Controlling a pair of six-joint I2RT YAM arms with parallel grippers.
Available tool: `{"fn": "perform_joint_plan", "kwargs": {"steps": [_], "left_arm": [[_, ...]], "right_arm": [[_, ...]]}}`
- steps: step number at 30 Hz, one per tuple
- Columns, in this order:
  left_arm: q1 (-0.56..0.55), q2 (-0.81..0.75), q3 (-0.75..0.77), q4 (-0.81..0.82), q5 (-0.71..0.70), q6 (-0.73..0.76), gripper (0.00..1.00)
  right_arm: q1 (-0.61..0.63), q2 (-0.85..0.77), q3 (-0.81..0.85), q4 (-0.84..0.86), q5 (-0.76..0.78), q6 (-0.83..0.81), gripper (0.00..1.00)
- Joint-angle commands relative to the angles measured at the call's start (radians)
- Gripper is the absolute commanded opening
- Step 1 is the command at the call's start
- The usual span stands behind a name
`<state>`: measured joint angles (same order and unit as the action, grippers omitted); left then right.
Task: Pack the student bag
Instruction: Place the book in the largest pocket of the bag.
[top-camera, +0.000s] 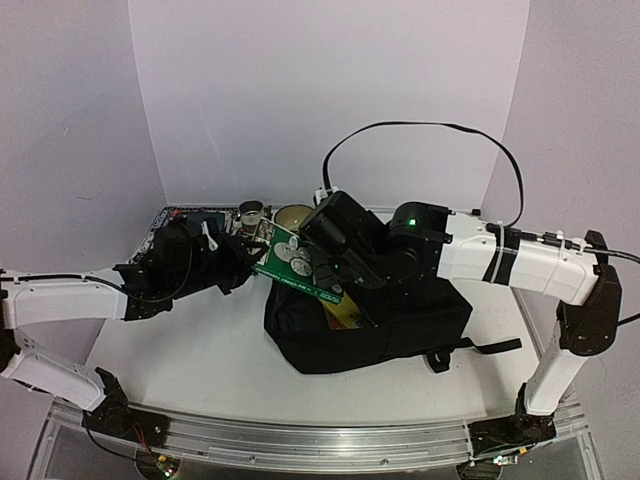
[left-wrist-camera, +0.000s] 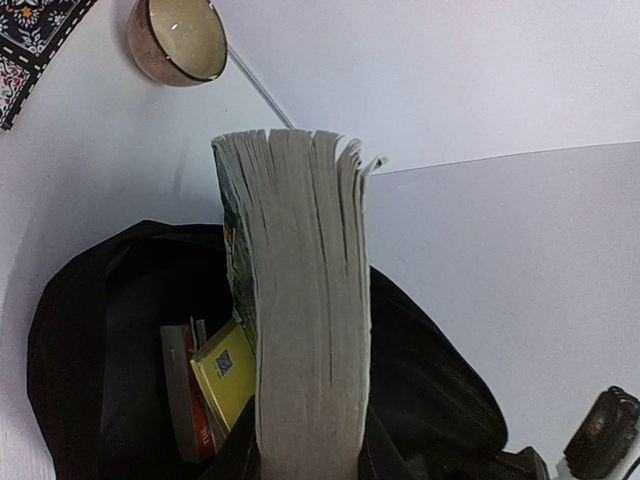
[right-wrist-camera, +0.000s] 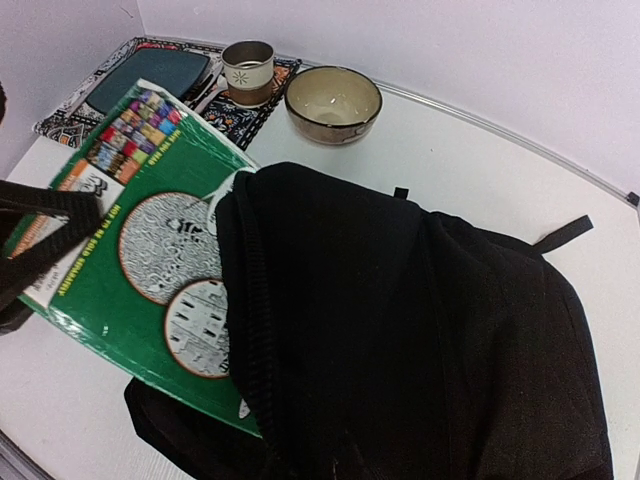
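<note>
Seen from above, the student bag (top-camera: 400, 330) lies in the middle of the table (top-camera: 200, 370). The left gripper (top-camera: 242, 266) jaws clamp one green book (top-camera: 290, 258) at its mouth, and the right gripper (top-camera: 332, 274) jaws are pinched shut on the rim. The left wrist alone shows two books inside: a yellow book (left-wrist-camera: 225, 370) and a red-edged book (left-wrist-camera: 185, 400). The right wrist hides them and shows one bowl (right-wrist-camera: 333, 103) and one cup (right-wrist-camera: 248, 72).
</note>
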<state>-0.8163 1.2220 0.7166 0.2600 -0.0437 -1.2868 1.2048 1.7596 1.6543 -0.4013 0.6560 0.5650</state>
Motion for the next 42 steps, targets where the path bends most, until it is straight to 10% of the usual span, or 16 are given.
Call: {"fn": "perform_joint_plan", "kwargs": {"steps": [1,27,42], "left_arm": [[-0.011,0.043,0.068,0.214,0.003,-0.018,0.00],[-0.206,0.345,0.085,0.382,-0.115,0.078,0.00],[-0.212,0.315,0.039,0.222,-0.098,0.252,0.49]], "right_arm": [[0.005,-0.046,0.003,0.073,0.000,0.014,0.00],[0.006,-0.063,-0.053,0.082,0.003,0.030,0.00],[0.006,-0.104,-0.107,0.084,0.008,0.034,0.00]]}}
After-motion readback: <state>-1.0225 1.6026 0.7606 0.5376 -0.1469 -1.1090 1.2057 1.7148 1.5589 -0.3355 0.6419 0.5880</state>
